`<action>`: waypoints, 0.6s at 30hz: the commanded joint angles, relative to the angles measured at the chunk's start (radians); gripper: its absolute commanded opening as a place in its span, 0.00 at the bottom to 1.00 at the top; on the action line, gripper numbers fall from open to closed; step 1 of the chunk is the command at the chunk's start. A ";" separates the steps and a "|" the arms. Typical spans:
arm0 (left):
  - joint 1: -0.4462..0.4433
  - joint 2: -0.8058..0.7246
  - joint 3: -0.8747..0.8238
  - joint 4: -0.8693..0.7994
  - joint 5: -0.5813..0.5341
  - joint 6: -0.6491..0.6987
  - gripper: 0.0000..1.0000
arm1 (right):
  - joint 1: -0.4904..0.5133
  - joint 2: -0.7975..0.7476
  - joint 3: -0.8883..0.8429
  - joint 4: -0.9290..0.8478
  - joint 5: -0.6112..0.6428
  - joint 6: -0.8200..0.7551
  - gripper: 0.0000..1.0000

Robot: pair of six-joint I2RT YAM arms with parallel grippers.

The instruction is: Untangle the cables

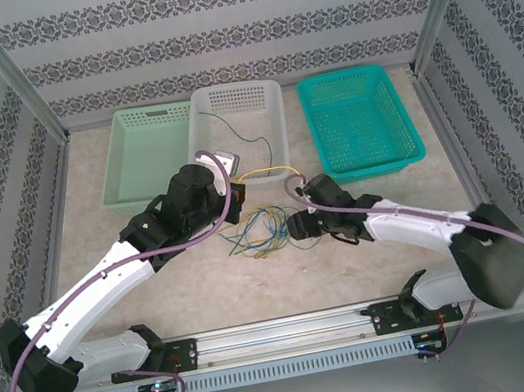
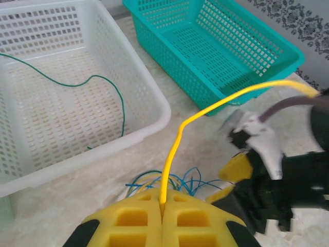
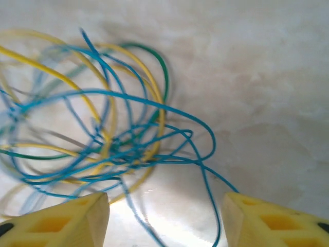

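The cables lie as a tangle [image 1: 260, 229] of blue, yellow and green wires on the table between the arms. My left gripper [image 1: 236, 200] is shut on a yellow cable [image 2: 226, 100], which rises from the closed fingertips [image 2: 163, 196] and arcs to the right, above the tangle [image 2: 177, 181]. My right gripper [image 1: 286, 228] stands open at the tangle's right edge. In the right wrist view the tangle [image 3: 103, 134] lies just ahead of the open gripper [image 3: 164, 218], and one blue strand [image 3: 212, 206] trails down between the fingers, untouched. A single green cable [image 1: 230, 128] lies in the white basket [image 1: 273, 113].
Three baskets stand along the back: a mint one [image 1: 136, 172], the white one in the middle and a teal one [image 1: 403, 130]. In the left wrist view the white basket's rim [image 2: 154, 123] and the teal basket [image 2: 247, 67] lie just beyond the left gripper.
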 commanded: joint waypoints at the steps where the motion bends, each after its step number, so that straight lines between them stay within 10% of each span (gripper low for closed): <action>1: -0.002 -0.029 0.021 0.004 -0.048 0.007 0.00 | -0.011 -0.114 -0.018 0.015 0.010 -0.014 0.76; 18: 0.000 -0.036 0.053 0.167 0.050 -0.062 0.00 | 0.079 -0.215 0.054 0.110 0.057 -0.164 0.77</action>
